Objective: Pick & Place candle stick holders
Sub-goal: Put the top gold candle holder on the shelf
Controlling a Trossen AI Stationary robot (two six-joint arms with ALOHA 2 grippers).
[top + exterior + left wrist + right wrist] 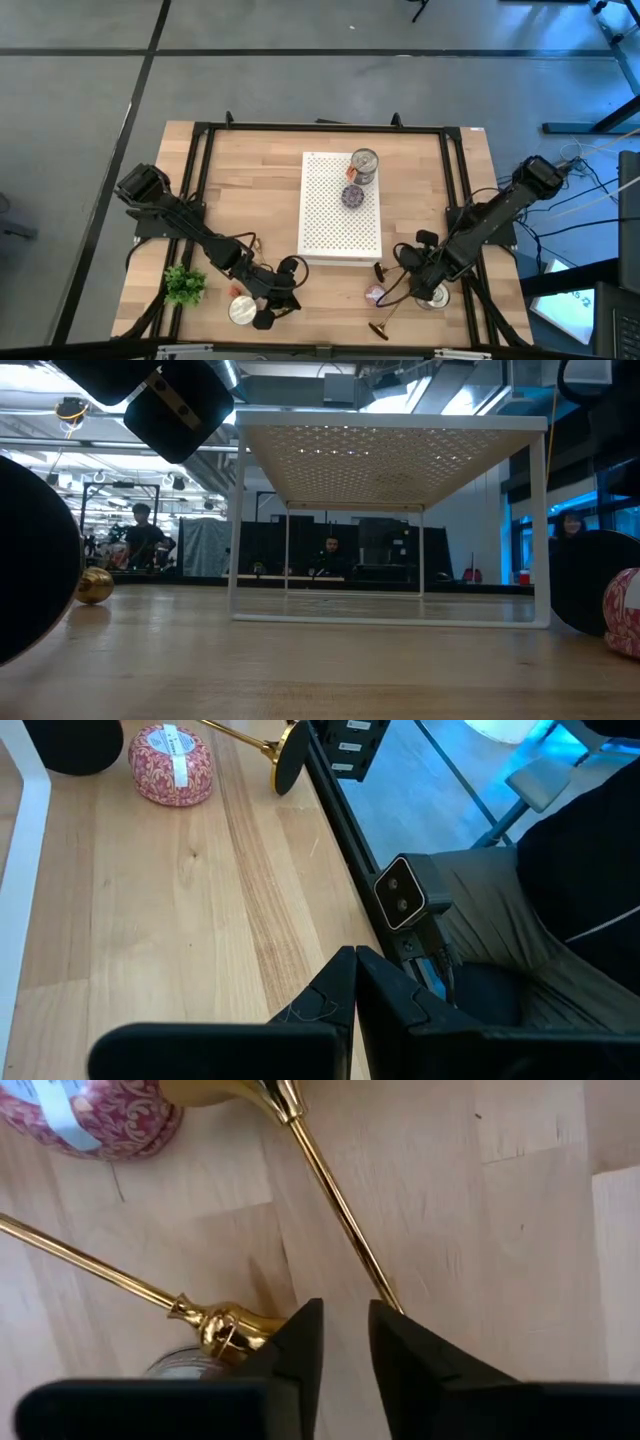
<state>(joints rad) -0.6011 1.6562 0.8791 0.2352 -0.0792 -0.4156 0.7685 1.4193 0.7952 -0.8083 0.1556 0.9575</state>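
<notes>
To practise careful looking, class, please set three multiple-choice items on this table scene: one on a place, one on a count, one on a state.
1. The green plant stands:
A on the white rack
B on the table, left of the rack
C right of the rack

2. How many things sit on top of the rack?
A none
B two
C four

3. The candle stick holders are:
A standing upright
B stacked on the rack
C lying on the table

Answers:
1 B, the high view shows it on the wood near the left front corner.
2 B, only a silver tin and a purple disc sit there.
3 C, their stems lie flat on the wood.
</notes>
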